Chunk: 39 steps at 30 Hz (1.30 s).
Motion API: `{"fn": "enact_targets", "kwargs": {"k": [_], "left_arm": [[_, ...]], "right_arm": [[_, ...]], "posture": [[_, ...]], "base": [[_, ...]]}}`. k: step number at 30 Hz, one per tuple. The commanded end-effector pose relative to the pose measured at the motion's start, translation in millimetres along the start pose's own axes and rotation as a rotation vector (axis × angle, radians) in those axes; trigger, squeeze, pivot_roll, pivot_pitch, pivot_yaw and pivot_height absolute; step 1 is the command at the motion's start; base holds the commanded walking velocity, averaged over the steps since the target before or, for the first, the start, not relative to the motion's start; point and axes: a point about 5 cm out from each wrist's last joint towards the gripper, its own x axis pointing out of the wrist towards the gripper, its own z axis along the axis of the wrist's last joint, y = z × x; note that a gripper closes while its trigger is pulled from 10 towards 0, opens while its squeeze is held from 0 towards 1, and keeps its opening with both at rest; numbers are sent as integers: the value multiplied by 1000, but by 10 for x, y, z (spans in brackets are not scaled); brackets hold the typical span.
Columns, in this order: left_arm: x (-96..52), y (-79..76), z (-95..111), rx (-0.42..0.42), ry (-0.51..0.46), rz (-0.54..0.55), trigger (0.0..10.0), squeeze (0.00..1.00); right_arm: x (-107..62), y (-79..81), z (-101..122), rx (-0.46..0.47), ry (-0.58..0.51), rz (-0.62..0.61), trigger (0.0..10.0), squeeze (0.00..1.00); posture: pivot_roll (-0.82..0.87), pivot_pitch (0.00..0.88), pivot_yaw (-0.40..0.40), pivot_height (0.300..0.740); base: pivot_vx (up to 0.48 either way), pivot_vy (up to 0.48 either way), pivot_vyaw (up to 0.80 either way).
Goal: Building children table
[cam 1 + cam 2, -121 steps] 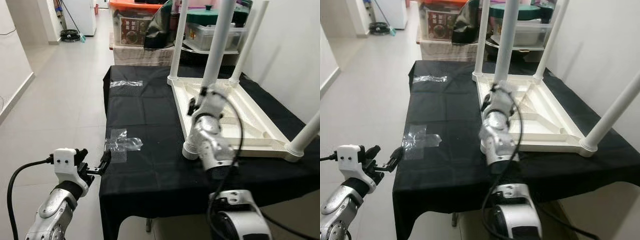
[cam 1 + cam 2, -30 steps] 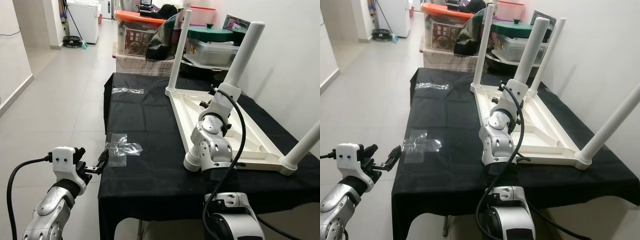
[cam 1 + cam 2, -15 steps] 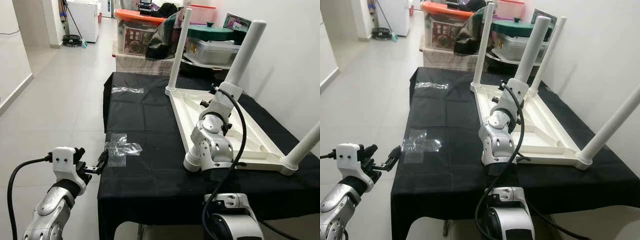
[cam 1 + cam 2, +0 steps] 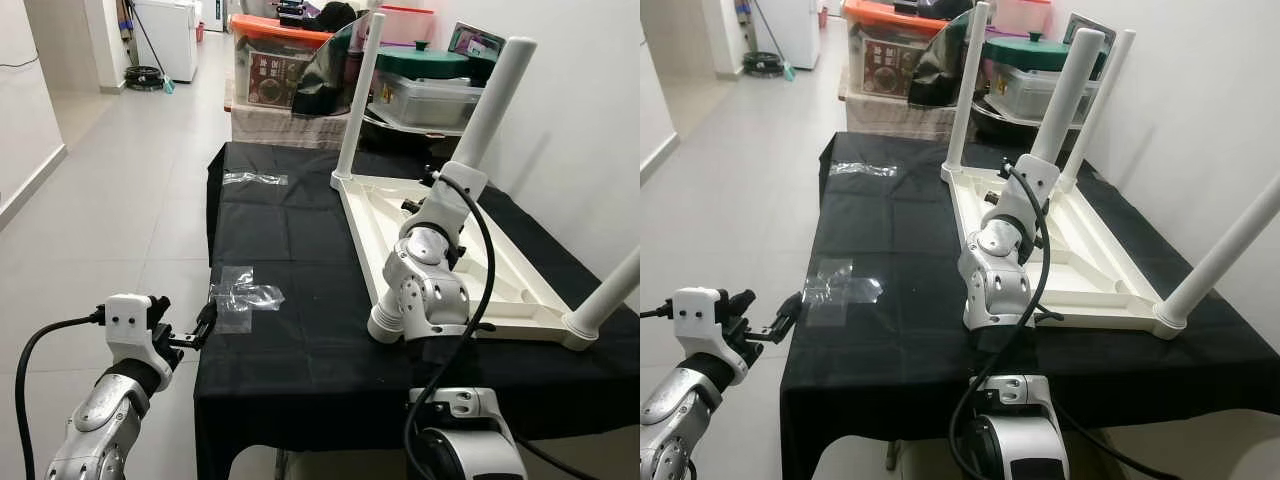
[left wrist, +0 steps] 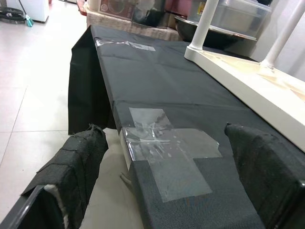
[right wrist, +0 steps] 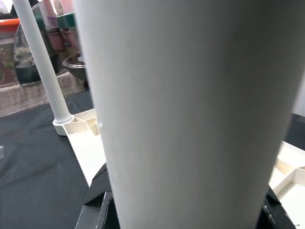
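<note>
An upturned white children's table top [image 4: 500,262] lies on a black-clothed table [image 4: 290,250]. Three white legs stand in its corners: far left [image 4: 360,90], far right [image 4: 1105,85] and near right [image 4: 610,290]. A fourth white leg [image 4: 497,95] leans over the near left corner [image 4: 385,322]. My right gripper [image 4: 447,192] is shut on this leg partway up; the leg [image 6: 190,105] fills the space between its fingers [image 6: 97,188]. My left gripper [image 4: 190,335] hovers open off the cloth's left edge, level with a clear tape patch [image 5: 162,143].
Behind the table stand an orange-lidded box [image 4: 270,55] and a green-lidded container [image 4: 425,85]. A white wall [image 4: 590,120] runs close along the right. Tiled floor [image 4: 110,190] opens to the left. A second tape patch [image 4: 255,180] lies far left on the cloth.
Since 4 s ago the view has pulled back and up, and the held leg leans further right. Over the last second almost nothing has moved; the left gripper stays put.
</note>
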Motion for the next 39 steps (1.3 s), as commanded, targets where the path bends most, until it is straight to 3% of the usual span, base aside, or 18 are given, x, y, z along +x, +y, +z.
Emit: {"fn": "enact_targets", "kwargs": {"k": [1,17,18,21,22,31,39], "left_arm": [[12,-26,-41,-7,9,-12,10000,0],[6,-28,-59,-8,15,-16,10000,0],[5,-29,-61,-8,16,-16,10000,0],[5,-29,-64,-8,16,-16,10000,0],[4,-28,-64,-8,17,-17,10000,0],[4,-27,-65,-7,17,-20,10000,0],[14,-32,-69,-7,19,-27,10000,0]], "right_arm": [[11,-135,-363,80,216,-48,10000,0],[-18,-131,-351,108,226,-37,10000,0],[-20,-133,-344,113,223,-36,10000,808],[-22,-136,-336,118,221,-35,10000,808],[-26,-136,-314,127,211,-31,10000,1000],[-40,-145,-198,147,171,-5,10000,1000],[-22,-149,-4,142,126,110,10000,1000]], "posture": [[58,0,-105,740],[55,0,-106,740],[54,0,-106,740],[54,0,-106,740],[54,0,-104,740],[52,0,-102,740],[39,0,-92,740]], "base": [[0,0,0],[0,0,0],[0,0,0],[0,0,0],[0,0,0],[0,0,0],[0,0,0]]}}
